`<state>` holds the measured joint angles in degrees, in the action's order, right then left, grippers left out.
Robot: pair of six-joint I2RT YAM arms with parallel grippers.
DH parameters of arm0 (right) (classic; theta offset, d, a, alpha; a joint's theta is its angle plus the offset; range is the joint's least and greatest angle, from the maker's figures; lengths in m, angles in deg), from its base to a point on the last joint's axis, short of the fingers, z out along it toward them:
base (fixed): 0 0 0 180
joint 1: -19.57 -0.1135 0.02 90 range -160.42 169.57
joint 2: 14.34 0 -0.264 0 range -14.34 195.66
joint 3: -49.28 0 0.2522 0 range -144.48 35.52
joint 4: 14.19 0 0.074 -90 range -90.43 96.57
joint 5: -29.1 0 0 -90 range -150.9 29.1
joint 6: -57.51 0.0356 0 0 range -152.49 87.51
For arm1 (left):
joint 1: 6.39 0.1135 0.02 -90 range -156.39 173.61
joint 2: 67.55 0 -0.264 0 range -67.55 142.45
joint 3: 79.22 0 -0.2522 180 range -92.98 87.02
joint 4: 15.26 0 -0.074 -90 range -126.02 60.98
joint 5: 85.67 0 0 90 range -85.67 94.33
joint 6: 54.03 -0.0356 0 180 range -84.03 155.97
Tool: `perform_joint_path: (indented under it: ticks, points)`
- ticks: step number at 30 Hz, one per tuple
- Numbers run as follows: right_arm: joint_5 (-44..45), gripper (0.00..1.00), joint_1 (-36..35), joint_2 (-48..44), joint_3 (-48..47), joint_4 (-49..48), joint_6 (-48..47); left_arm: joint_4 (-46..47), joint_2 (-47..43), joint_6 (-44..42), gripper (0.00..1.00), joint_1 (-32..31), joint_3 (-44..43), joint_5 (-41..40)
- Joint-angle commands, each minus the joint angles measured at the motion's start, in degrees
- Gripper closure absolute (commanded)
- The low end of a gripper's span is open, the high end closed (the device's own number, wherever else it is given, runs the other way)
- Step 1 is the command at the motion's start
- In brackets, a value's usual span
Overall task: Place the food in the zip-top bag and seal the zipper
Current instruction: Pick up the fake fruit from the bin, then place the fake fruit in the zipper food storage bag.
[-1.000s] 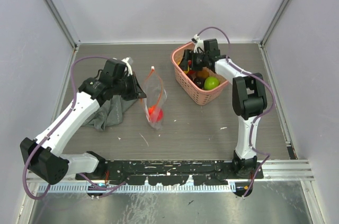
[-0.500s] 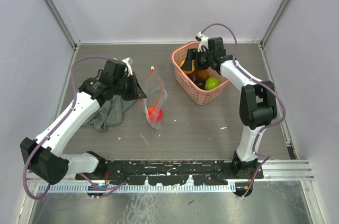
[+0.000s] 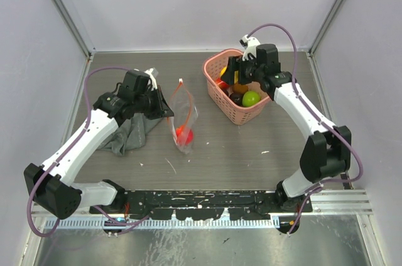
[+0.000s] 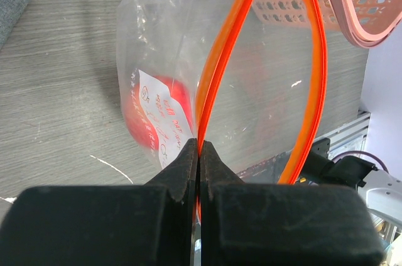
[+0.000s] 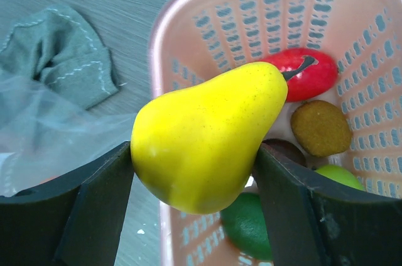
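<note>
The right tool (image 5: 198,171) is grasping a yellow pear (image 5: 207,134) across its fat belly, jaws spread wide, above the back left part of the pink basket (image 5: 352,33). The skin looks smooth and the body tapers, so I judge it could twist or squirt out between the pads if swung fast. It could also clip the basket rim just beneath the tool.

The left tool (image 4: 200,149) is clenched on one lip of the zipper (image 4: 220,58). The zip-top bag (image 4: 157,39) hangs ahead of it with a red piece of food (image 4: 173,99) low inside. The other lip bows away to one side, unheld.

That mouth is a narrow, floppy slit. A pear coming in off-line would probably land on the free lip and fold the mouth shut. It might also drag the strip out of the thin pinch. If dropped short, it would likely roll across the bench.

The bench (image 3: 251,140) is grey wood-grain laminate, flat, with a few pale flecks. A grey cloth (image 3: 129,134) lies crumpled under the left arm, behind its tool. Pale, plain walls with metal corner posts close in three sides. A metal rail carrying the arm bases runs along the near edge.
</note>
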<state>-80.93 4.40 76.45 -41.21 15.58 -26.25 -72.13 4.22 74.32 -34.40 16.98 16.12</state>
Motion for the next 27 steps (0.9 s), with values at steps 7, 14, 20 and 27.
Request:
perform_joint_path:
  ticks: [7, 14, 20, 27]
  points:
    - [6.9, 0.65, -11.5, -14.4, 1.6, -0.2, -1.5, 2.7, -0.4, 0.9, 1.00, 0.2, -2.6, 0.8]
    - [9.1, 0.65, -21.5, -17.1, 0.2, -0.3, -2.4, 2.8, -0.2, 1.4, 1.00, 0.3, -2.9, 0.9]
    - [9.9, 0.64, -28.8, -15.9, -1.4, -1.1, -3.2, 2.9, -0.4, 1.9, 1.00, 0.2, -3.1, 1.3]
    - [10.8, 0.63, -32.8, -11.1, -3.3, -0.4, -3.8, 3.2, -0.5, 2.3, 1.00, 0.2, -2.7, 2.2]
